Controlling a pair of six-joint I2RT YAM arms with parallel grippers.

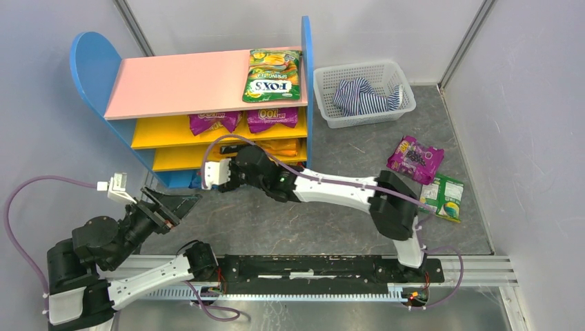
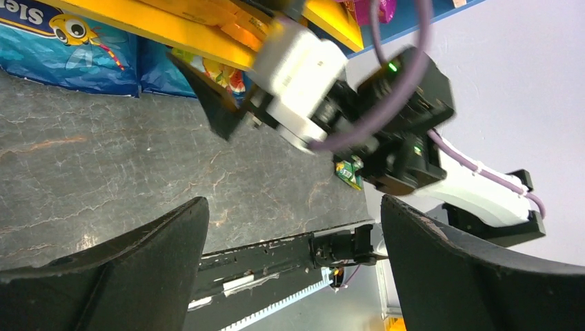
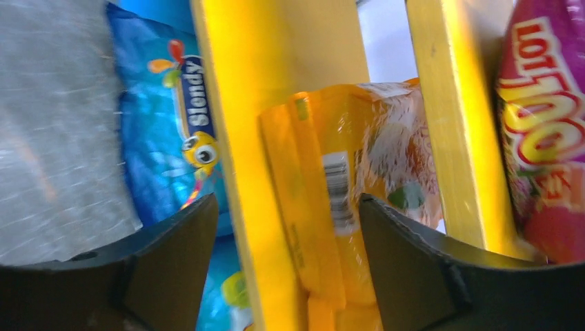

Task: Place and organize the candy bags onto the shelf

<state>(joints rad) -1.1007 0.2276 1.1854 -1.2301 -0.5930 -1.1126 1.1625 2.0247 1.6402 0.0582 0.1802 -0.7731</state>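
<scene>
Two spread fingers of the right gripper (image 3: 286, 207) flank, without clasping, an orange candy bag (image 3: 310, 172) lying on the lower yellow board (image 3: 234, 103) of the shelf (image 1: 179, 83); the board's front edge stands between them. A blue bag (image 3: 165, 138) lies below and purple bags (image 1: 272, 118) above. The left gripper (image 2: 293, 200) hangs released near the shelf.

top: overhead, far | wrists: low, near | shared by 3: shelf (image 1: 179, 86)

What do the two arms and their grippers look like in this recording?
The left arm and right arm match: white link shells, black joint housings, lilac cables. The left gripper and right gripper have broad black tapered fingers.
</scene>
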